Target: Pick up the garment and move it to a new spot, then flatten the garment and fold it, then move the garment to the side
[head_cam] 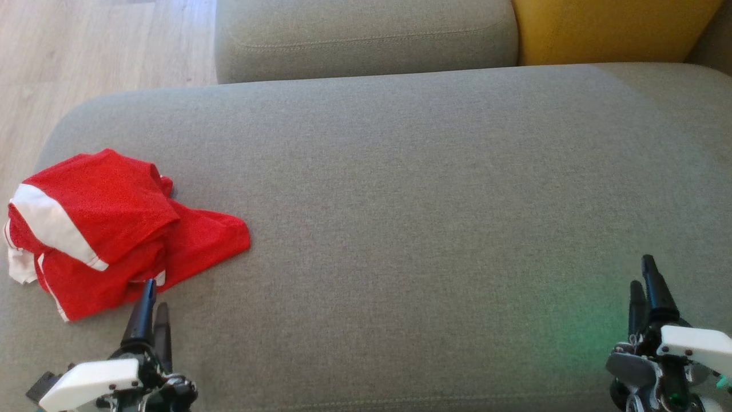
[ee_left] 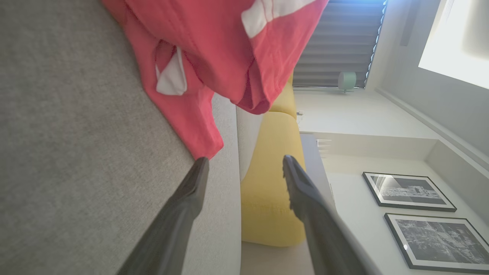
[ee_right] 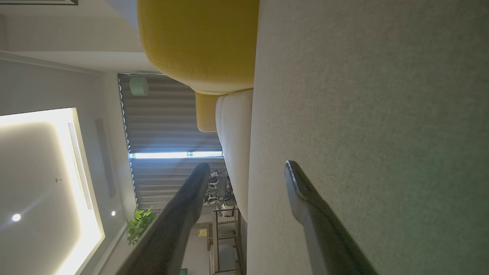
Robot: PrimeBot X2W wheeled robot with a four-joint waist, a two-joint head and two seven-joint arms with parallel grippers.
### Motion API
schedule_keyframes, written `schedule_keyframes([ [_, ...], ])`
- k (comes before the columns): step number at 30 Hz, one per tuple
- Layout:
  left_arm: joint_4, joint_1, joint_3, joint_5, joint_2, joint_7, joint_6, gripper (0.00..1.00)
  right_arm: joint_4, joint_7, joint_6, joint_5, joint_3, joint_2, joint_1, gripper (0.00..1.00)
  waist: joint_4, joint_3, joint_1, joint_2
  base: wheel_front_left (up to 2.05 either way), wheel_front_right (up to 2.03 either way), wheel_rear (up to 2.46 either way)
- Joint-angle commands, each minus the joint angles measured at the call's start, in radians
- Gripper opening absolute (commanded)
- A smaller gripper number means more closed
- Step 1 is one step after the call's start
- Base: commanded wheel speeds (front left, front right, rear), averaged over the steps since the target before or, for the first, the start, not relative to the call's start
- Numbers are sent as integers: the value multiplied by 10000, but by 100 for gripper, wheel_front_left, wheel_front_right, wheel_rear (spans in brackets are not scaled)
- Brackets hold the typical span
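In the head view a red garment (head_cam: 114,229) with white bands lies crumpled at the left edge of the broad grey seat cushion (head_cam: 400,189), one flap spread toward the middle. The left gripper (head_cam: 156,294) stands at the near left corner, its fingertips right at the garment's near hem; whether they touch the cloth I cannot tell. The right gripper (head_cam: 641,272) stands at the near right corner over bare fabric, well apart from the garment. Beyond the far edge are a grey back cushion (head_cam: 366,34) and a yellow cushion (head_cam: 606,28), with wood floor (head_cam: 86,51) past the left edge. In the left wrist view the left gripper (ee_left: 244,164) has its two dark fingers spread wide with nothing between them; the garment (ee_left: 214,46) fills the upper middle, and one red corner ends just at the tip of the finger on that view's left. Two framed pictures (ee_left: 410,191) hang on the pale wall. In the right wrist view the right gripper (ee_right: 247,168) is likewise spread wide and holds nothing, one finger beside the bare seat cushion (ee_right: 382,95); a slatted blind (ee_right: 168,114) and a green plant (ee_right: 139,225) show behind.
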Motion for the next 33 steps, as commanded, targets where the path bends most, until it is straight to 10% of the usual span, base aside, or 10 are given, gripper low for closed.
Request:
schedule_keyframes([
  [1,-385,-550,186,122,102,-106,-47,100,-416,-101,13,-192,-25,-45,-581,100,2,-1,0,0,0,0,0],
  [33,-2880,-941,281,3898,142,-1057,530,100,-2049,-1045,33,-5717,677,-68,-1085,100,76,44,0,0,0,0,0],
])
